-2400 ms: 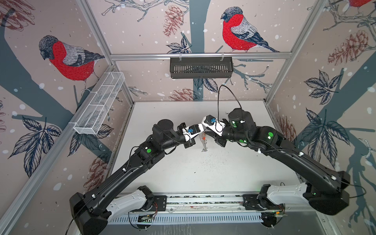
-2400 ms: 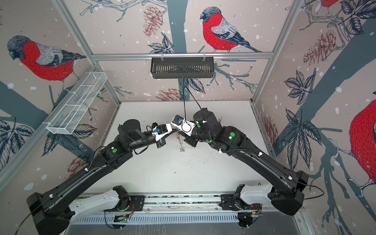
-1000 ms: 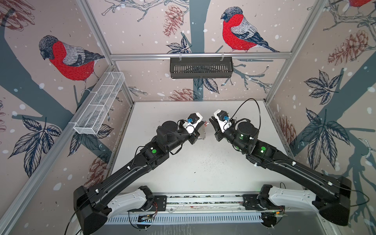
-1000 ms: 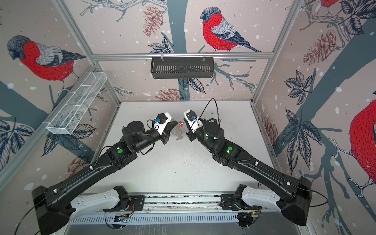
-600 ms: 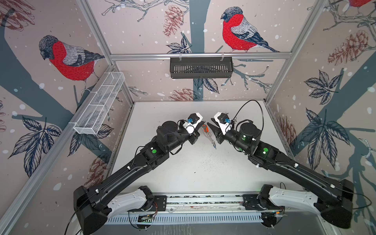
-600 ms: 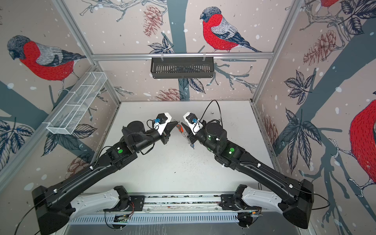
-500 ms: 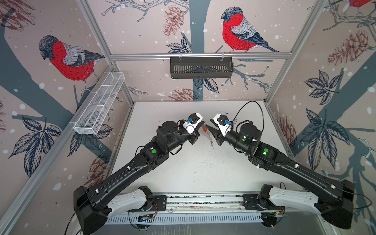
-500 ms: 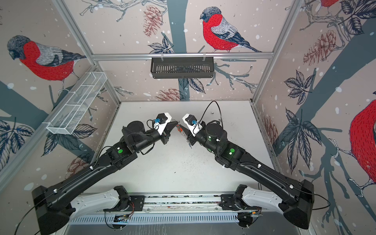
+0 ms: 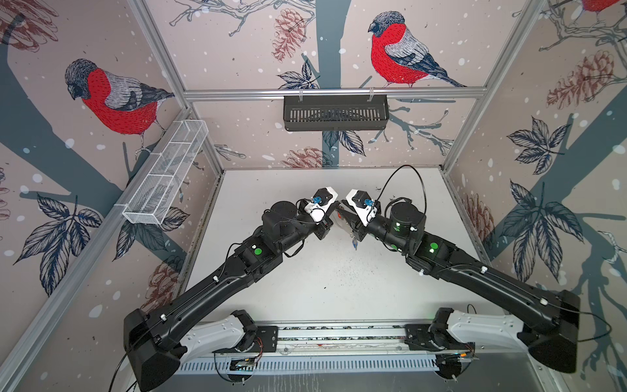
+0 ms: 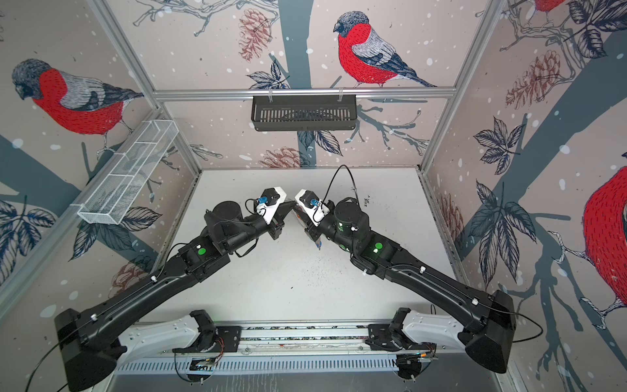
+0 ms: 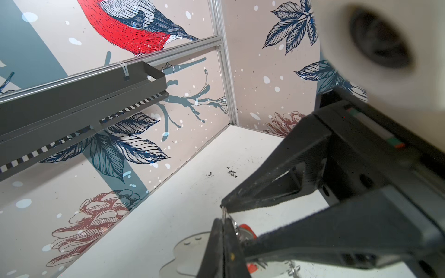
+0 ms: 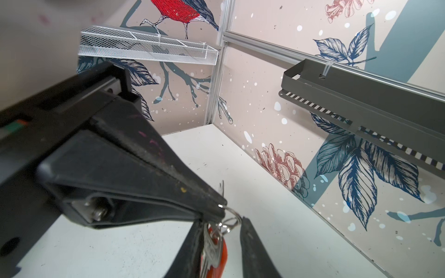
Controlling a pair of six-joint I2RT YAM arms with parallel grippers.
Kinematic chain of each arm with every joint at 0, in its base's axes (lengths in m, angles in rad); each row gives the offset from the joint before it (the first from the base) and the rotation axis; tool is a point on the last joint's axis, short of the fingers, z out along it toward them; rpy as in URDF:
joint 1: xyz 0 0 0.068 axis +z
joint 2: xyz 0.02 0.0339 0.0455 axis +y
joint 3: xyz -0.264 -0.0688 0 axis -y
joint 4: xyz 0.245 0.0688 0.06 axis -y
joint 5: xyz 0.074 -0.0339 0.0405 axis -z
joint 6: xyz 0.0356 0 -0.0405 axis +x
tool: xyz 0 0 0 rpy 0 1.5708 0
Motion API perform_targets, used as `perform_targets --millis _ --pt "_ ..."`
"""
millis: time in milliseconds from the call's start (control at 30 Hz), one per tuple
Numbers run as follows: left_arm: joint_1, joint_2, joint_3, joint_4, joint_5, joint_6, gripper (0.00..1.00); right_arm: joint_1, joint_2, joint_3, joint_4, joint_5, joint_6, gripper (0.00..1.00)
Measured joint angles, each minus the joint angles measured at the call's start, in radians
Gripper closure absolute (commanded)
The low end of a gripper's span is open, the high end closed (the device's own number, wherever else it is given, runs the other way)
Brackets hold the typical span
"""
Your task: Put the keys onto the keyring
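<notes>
Silver wire is what the grip comes down to. We see the left gripper [image 12: 220, 207] with its jaws pressed together on a small metal ring [image 12: 232, 213], well above the tabletop [image 9: 339, 281]. We judge it is held up there so the ring stays steady and can be reached from the opposite side. The right gripper [image 12: 221, 220] meets it tip to tip, jaws apart. Between them the key [image 12: 213, 243] with the red-orange tag [image 12: 222, 252] lies against one finger [image 12: 192, 245]. We cannot tell whether that key is pinched or merely hangs from the ring. The keyring [image 11: 187, 248], a see-through grey plate, hangs in the air just beside the left jaws, and we cannot tell which ring bears it. In a top view the blue tag [image 9: 354, 242] dangles under the right gripper, clear of the tabletop, so we take its key to be attached already. Counting, we find two arms, one plate, two tagged key sets (one red-orange, one blue) and at least two wire loops at the pinch. The walls carry one black basket [image 9: 336, 113] and one white mesh basket [image 9: 166, 173].
</notes>
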Motion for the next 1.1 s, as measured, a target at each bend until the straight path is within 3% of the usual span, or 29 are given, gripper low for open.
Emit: perform_targets --millis 367,667,1100 --pt "0.000 0.002 0.000 0.014 -0.009 0.000 1.00 -0.004 0.002 0.001 -0.005 0.025 0.000 0.99" --pt "0.000 -0.002 -0.007 0.026 0.000 0.000 1.00 -0.027 -0.012 -0.008 -0.008 -0.025 -0.012 1.00" --pt "-0.003 -0.047 -0.084 0.081 0.028 -0.018 1.00 -0.097 -0.034 -0.046 -0.002 -0.251 -0.010 1.00"
